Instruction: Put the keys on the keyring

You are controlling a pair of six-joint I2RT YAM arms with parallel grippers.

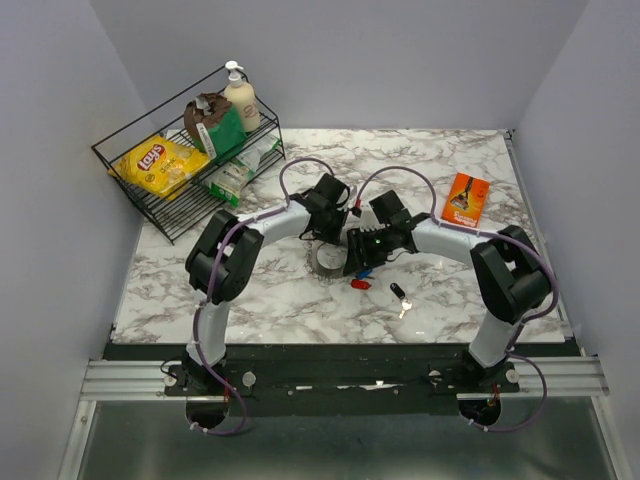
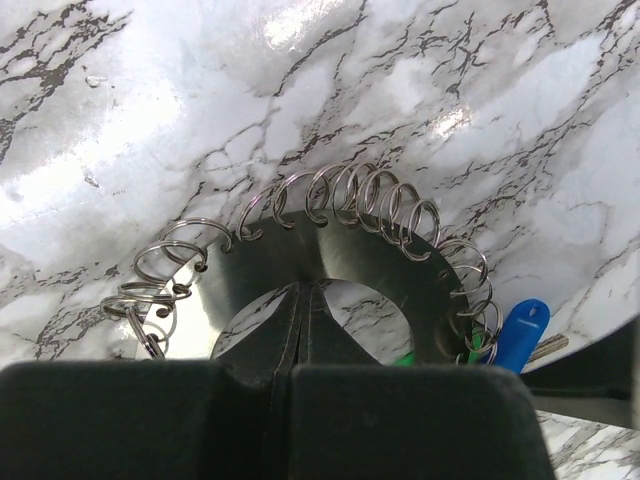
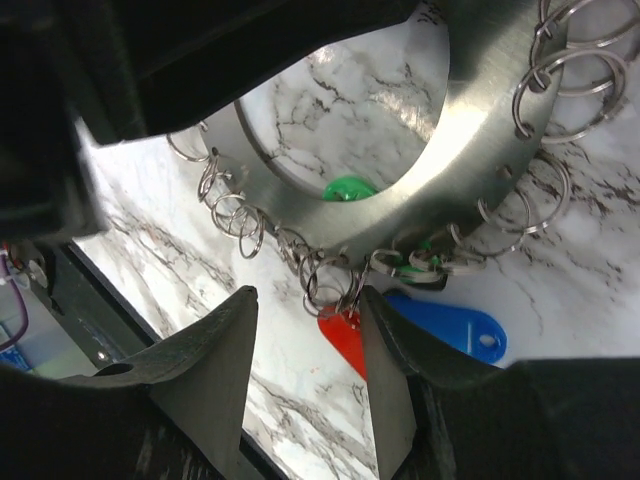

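Between the pressed-together fingers of the left gripper (image 2: 302,310) sits the keyring (image 2: 350,250), pinched at its inner edge. Spread right gripper (image 3: 305,300) straddles the rim loops (image 3: 330,275). Just beyond it lie red key (image 3: 342,342) and blue key (image 3: 450,328); can't tell if threaded. Loose black key (image 1: 399,294) lies well apart, so most work looks left.

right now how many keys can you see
3: blue key beside the keyring rim, red key at the right gripper, black key apart, nearer the bases. Possibly a fourth: green plastic at the keyring.

Three keys (image 1: 360,284) (blue, red, black), one keyring (image 1: 328,260), one wire rack (image 1: 185,207)
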